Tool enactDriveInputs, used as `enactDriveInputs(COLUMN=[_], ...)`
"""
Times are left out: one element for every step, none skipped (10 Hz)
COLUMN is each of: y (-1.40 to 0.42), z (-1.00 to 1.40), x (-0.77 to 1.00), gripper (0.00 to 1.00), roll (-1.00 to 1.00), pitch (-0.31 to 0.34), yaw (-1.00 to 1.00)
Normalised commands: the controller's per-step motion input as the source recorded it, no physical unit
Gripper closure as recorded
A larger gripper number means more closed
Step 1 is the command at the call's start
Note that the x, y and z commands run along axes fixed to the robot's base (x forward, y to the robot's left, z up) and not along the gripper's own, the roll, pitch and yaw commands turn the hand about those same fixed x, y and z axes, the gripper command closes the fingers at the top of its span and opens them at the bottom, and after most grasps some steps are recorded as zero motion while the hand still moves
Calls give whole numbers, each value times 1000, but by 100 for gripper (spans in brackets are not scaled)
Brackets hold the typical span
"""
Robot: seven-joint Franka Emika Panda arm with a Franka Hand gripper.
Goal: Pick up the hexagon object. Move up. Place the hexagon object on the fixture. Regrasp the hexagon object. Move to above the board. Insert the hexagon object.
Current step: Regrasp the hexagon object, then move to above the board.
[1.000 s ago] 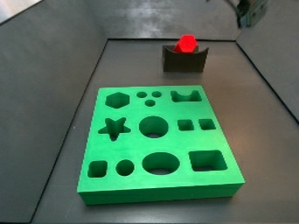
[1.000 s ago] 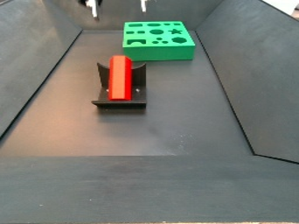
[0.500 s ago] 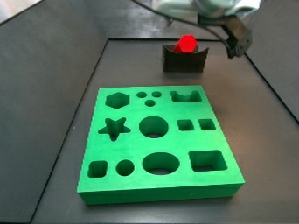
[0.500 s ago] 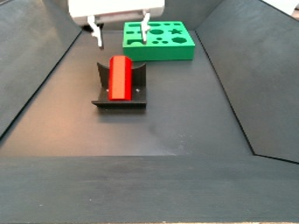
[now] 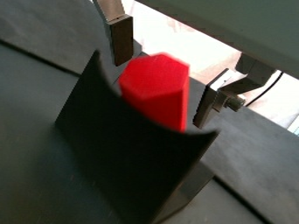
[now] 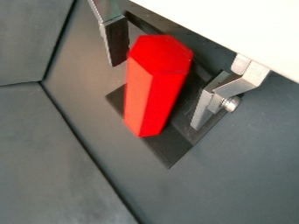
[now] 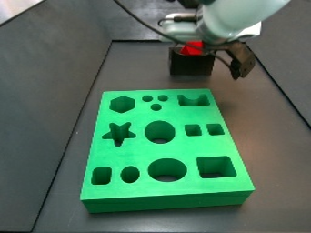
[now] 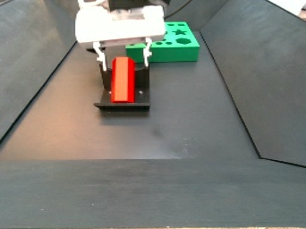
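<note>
Lying lengthwise in the notch of the fixture (image 8: 122, 97), the hexagon (image 8: 121, 79) rests on the dark block. Gripper (image 8: 121, 55) sits low over its far end, jaws spread, one finger (image 6: 114, 39) on each side of the red block, not visibly touching it. Board (image 7: 165, 144) lies apart, near the fixture.

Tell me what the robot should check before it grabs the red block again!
1. Hexagon object lying in the fixture notch: ok.
2. Pincer open, fingers on both sides of the block: ok.
3. Pads touching the block yet: no; a gap shows in both wrist views.
4. Pincer centred along the block: no.
5. Board holes unblocked for later: ok.
</note>
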Motion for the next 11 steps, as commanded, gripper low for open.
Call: enactDriveInputs(y=[4, 5, -12, -13, -13, -13, -13, 0, -26, -26, -28], z=[-402, -264, -172, -169, -169, -169, -169, 0, 1000, 1000, 1000], x=[80, 74, 18, 15, 15, 15, 15, 0, 63, 63, 67], gripper=[0, 0, 0, 0, 0, 0, 0, 100, 100, 100, 100], roll=[77, 72, 62, 61, 61, 60, 60, 0, -93, -94, -95], pitch=[-44, -30, -6, -7, -7, -7, -6, 0, 548, 548, 451], yaw=[-37, -35, -31, -32, -32, -31, -29, 0, 195, 194, 307])
